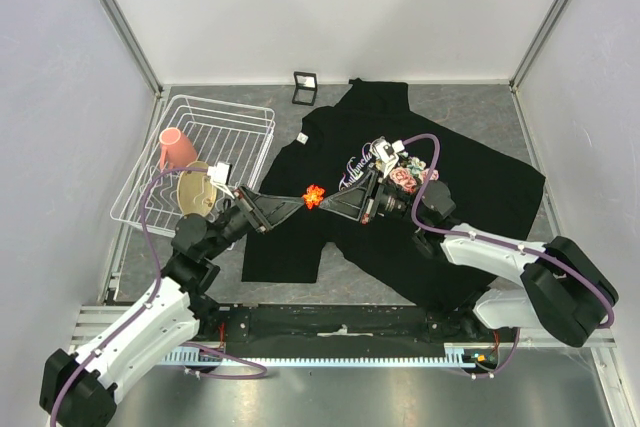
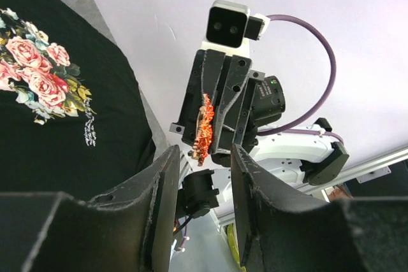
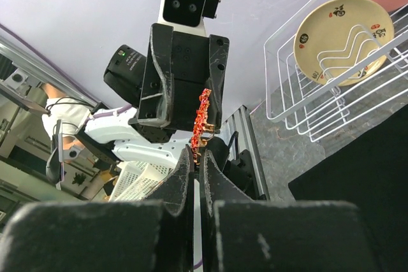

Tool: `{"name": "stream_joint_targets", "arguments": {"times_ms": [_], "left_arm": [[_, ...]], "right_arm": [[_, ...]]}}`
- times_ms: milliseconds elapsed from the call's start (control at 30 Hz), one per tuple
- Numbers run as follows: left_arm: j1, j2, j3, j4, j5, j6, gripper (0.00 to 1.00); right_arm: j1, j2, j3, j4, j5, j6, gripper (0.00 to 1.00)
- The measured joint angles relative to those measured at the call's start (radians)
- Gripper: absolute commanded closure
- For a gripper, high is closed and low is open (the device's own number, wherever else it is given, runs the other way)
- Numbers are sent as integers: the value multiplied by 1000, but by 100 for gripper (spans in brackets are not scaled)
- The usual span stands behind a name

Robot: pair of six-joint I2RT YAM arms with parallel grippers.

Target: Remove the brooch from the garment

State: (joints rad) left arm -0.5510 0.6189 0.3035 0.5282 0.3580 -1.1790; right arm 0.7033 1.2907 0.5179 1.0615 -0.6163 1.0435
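The red-orange brooch (image 1: 314,195) hangs in the air over the left part of the black garment (image 1: 470,187), clear of the cloth. My right gripper (image 1: 327,203) is shut on its lower end, as the right wrist view shows with the brooch (image 3: 203,119) sticking up from the pinched fingertips (image 3: 191,157). My left gripper (image 1: 299,204) faces it from the left, tip to tip. In the left wrist view its jaws (image 2: 203,170) stand apart with nothing between them, and the brooch (image 2: 204,130) sits just past their tips. The rose print (image 2: 38,74) lies on the garment (image 2: 57,151) below.
A white wire rack (image 1: 235,127) stands at the left, holding a pink cup (image 1: 177,147) and a yellow plate (image 1: 196,192). A small black frame (image 1: 305,87) stands at the back by the shirt's collar. Walls close the table on three sides.
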Motion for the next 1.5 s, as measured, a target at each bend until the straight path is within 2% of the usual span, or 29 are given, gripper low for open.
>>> {"name": "stream_joint_targets", "arguments": {"times_ms": [300,633,1200,1267,1300,1367,1433,1467,1500], "left_arm": [[0,17,0,30,18,-13,59],[0,47,0,77,19,-35,68],[2,40,-6,81,36,-37,77],[2,37,-10,81,37,-37,81],[2,35,-11,82,37,-37,91],[2,34,-15,82,37,-39,96],[2,35,-16,86,37,-41,98],[2,36,-16,89,37,-41,98],[2,37,-16,90,37,-41,98]], "right_arm": [[3,1,0,0,-8,0,100],[8,1,0,-1,-19,-1,100],[12,1,0,-1,-18,-4,100],[13,1,0,-1,-17,-4,100],[13,1,0,-1,-17,-4,100],[13,1,0,0,-17,-3,100],[13,1,-1,-3,-17,-3,88],[13,1,-1,-3,-16,-3,78],[13,0,-1,-6,-14,-3,62]]}}
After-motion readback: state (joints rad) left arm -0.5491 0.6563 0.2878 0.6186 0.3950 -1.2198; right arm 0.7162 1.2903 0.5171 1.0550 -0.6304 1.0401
